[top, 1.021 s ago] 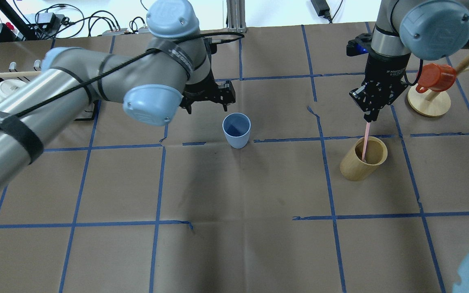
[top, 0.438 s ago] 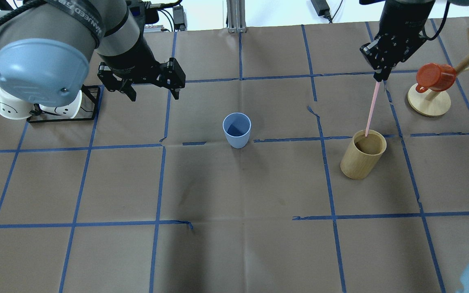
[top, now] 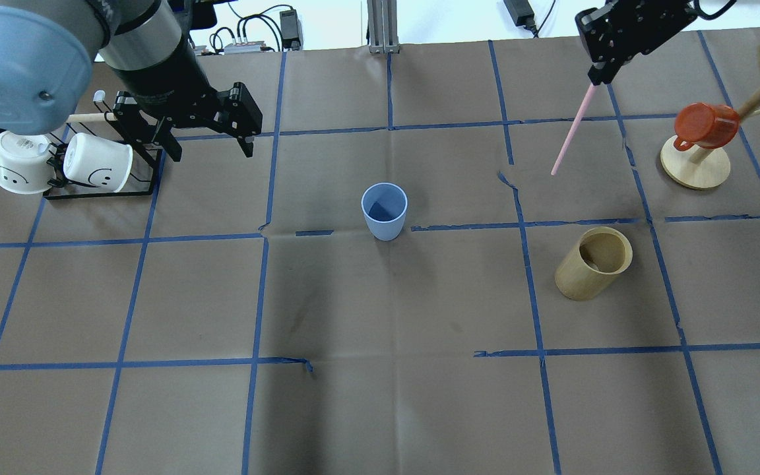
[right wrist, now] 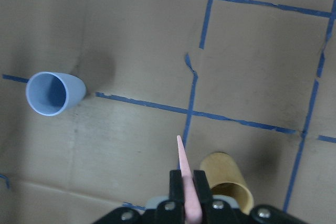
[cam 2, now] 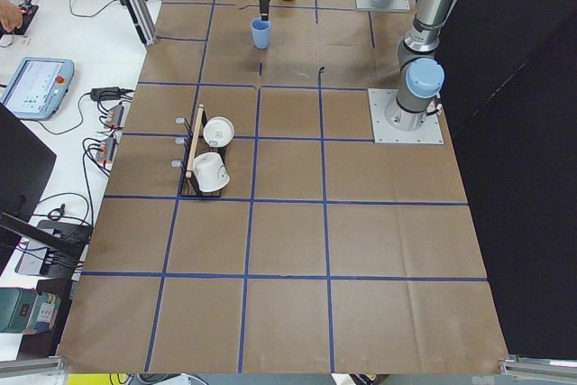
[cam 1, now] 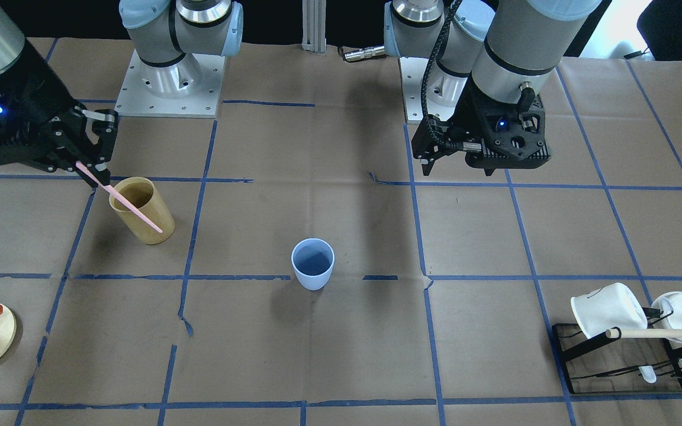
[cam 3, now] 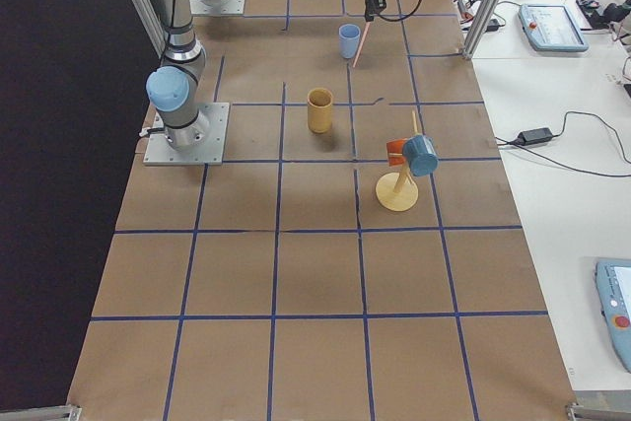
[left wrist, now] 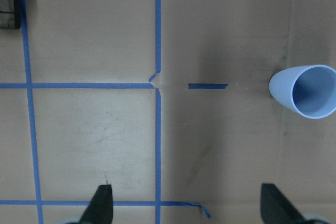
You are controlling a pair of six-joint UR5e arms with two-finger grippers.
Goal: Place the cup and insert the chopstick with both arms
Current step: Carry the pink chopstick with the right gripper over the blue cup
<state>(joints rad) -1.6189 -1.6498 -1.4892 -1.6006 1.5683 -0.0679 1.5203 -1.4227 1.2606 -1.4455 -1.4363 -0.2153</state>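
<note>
The light blue cup (top: 384, 211) stands upright and empty mid-table; it also shows in the front view (cam 1: 312, 263) and both wrist views (left wrist: 304, 92) (right wrist: 52, 94). My right gripper (top: 594, 78) is shut on one pink chopstick (top: 571, 132), held high and tilted, clear of the tan bamboo cylinder (top: 592, 262). In the right wrist view the chopstick (right wrist: 185, 171) sticks out between the shut fingers. My left gripper (top: 210, 150) is open and empty, hanging well to the left of and behind the cup, high above the table.
A black wire rack (top: 99, 191) with two white mugs (top: 96, 168) and a wooden rod sits at the far left. A wooden mug tree (top: 693, 165) with a red mug (top: 703, 125) stands at the far right. The bamboo cylinder looks empty inside.
My right gripper has risen and pulled the pink chopstick fully out of the bamboo cylinder. My left arm has drawn back to the left, away from the cup, still open.
</note>
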